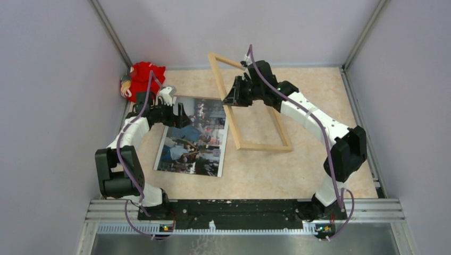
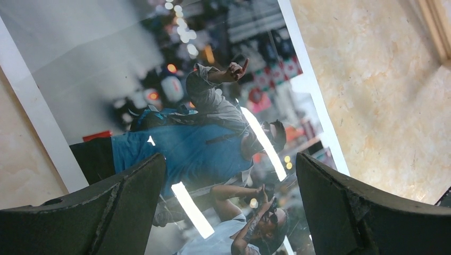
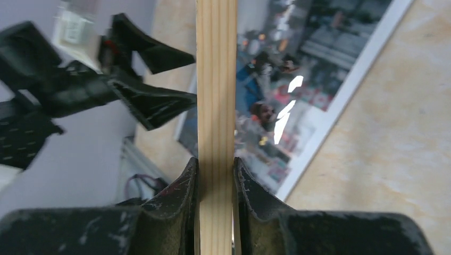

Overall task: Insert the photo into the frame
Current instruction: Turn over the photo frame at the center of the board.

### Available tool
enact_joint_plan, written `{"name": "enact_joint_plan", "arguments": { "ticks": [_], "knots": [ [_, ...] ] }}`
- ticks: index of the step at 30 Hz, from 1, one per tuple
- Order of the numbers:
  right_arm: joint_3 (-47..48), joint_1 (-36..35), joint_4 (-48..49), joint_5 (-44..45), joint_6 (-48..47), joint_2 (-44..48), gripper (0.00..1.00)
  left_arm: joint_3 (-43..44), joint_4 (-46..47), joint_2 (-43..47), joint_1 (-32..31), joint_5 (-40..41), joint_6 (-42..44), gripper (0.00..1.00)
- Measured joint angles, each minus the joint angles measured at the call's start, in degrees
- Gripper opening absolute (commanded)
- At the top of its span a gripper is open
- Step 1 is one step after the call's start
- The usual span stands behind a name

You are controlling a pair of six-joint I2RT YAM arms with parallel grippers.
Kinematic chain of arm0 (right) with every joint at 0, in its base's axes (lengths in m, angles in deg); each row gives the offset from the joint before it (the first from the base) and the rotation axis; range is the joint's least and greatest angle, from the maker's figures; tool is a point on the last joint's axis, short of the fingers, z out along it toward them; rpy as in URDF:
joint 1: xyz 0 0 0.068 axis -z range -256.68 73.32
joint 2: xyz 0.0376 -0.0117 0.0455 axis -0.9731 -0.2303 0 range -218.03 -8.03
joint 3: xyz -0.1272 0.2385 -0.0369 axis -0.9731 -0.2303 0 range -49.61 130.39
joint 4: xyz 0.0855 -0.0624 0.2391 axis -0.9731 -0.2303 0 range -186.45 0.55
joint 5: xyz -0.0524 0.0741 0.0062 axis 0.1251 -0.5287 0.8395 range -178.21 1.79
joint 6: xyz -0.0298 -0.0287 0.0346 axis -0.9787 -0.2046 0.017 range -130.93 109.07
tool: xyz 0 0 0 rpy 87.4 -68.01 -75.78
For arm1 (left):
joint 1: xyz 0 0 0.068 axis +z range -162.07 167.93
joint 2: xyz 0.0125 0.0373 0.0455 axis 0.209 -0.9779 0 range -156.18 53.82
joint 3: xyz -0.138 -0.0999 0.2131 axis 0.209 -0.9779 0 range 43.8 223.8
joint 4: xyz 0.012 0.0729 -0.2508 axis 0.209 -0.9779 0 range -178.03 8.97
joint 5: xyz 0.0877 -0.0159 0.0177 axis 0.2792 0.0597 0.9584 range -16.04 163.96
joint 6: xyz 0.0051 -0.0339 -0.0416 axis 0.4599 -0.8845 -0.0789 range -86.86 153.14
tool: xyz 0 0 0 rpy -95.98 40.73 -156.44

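Top external view, left to right: my left pincer (image 1: 182, 114) hangs released over the far-left corner of the photo (image 1: 194, 143). The photo lies picture-side up on the table (image 1: 319, 106), at 9 o'clock from the frame (image 1: 263, 145). My right pincer (image 1: 232, 98) is clenched on the frame's left rail, and the frame's far end looks raised. A red toy (image 1: 144, 77) sits in the 11 o'clock corner.

Left wrist view adds what the top cannot: both fingers spread wide above the glossy print, its white border running toward 5 o'clock.

Right wrist view shows the rail pinched between 2 pads, with the photo beneath at 2 o'clock.

Bare tabletop shows from 3 to 5 o'clock of the frame. Walls (image 1: 53, 79) close 3 sides.
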Motion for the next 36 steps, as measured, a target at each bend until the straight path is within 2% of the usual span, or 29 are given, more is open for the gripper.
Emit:
{"name": "enact_joint_plan", "arguments": {
  "ticks": [9,15,22,31,33,34,35,36],
  "knots": [
    [0.35,3.74,7.23,-15.30,17.99,2.23,0.00,0.24,-2.27,0.35,0.00,-0.24,-0.02,0.99],
    [-7.04,6.67,22.34,-22.10,30.77,5.18,0.00,0.46,-2.97,1.46,0.00,-0.42,0.04,0.99],
    [-18.03,8.76,38.73,-24.30,43.45,8.17,0.00,0.57,-3.34,2.71,0.00,-0.81,0.26,0.99],
    [-30.82,14.14,54.55,-24.74,53.62,13.99,0.00,1.09,-3.32,2.99,-0.15,-3.10,0.11,0.99],
    [-32.48,15.52,56.00,-25.29,54.23,14.80,0.12,1.42,-3.28,3.08,-0.39,-3.21,0.02,0.99],
    [-33.11,16.26,56.43,-25.77,54.25,15.21,0.24,1.53,-3.23,3.19,-0.55,-3.23,0.00,0.99],
    [-33.68,17.16,56.46,-26.38,54.21,15.65,0.31,1.57,-3.15,3.32,-0.72,-3.23,0.02,0.99],
    [-33.99,17.88,56.39,-26.91,54.10,16.11,0.34,1.66,-3.04,3.43,-0.81,-3.26,0.00,0.99]
  ]
}}
